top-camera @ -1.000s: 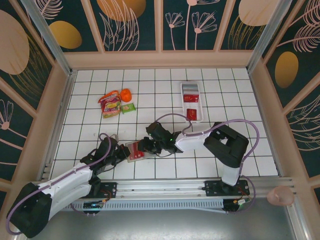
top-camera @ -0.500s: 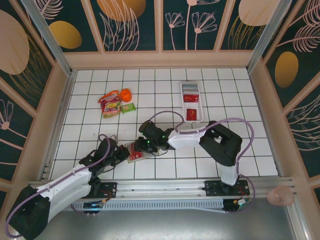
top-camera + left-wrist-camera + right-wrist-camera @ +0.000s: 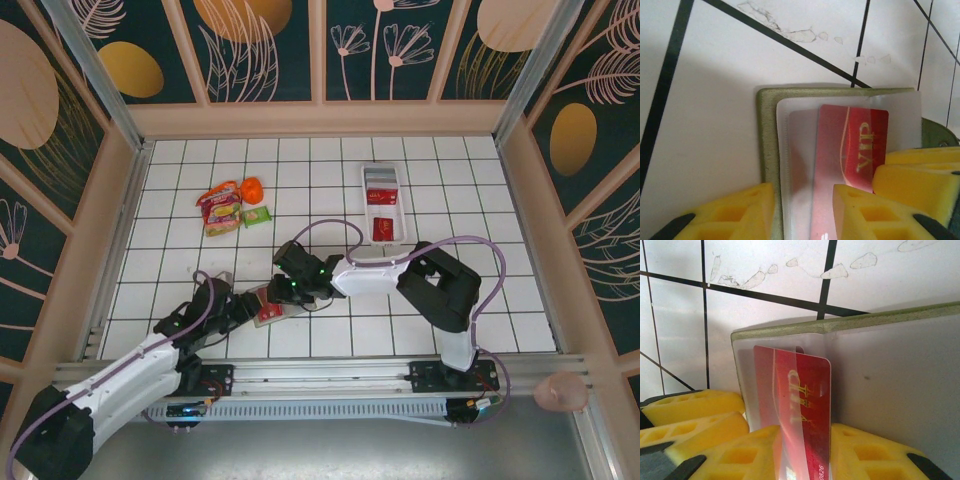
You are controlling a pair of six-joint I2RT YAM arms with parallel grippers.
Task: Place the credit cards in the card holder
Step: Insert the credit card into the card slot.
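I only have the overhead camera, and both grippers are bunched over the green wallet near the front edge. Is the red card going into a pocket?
Observer: Partly, it seems. On the left wrist camera the red card, lettered VIP in gold, overlaps the clear sleeve of the open olive wallet. One long side looks frosted, as if under the plastic.
Operator: Which arm has the card?
Observer: The right wrist camera shows the right gripper part open around the card's lower end.
Operator: And the left one?
Observer: The left gripper has its jaws apart, straddling the wallet's edge and sleeve without pinching them.
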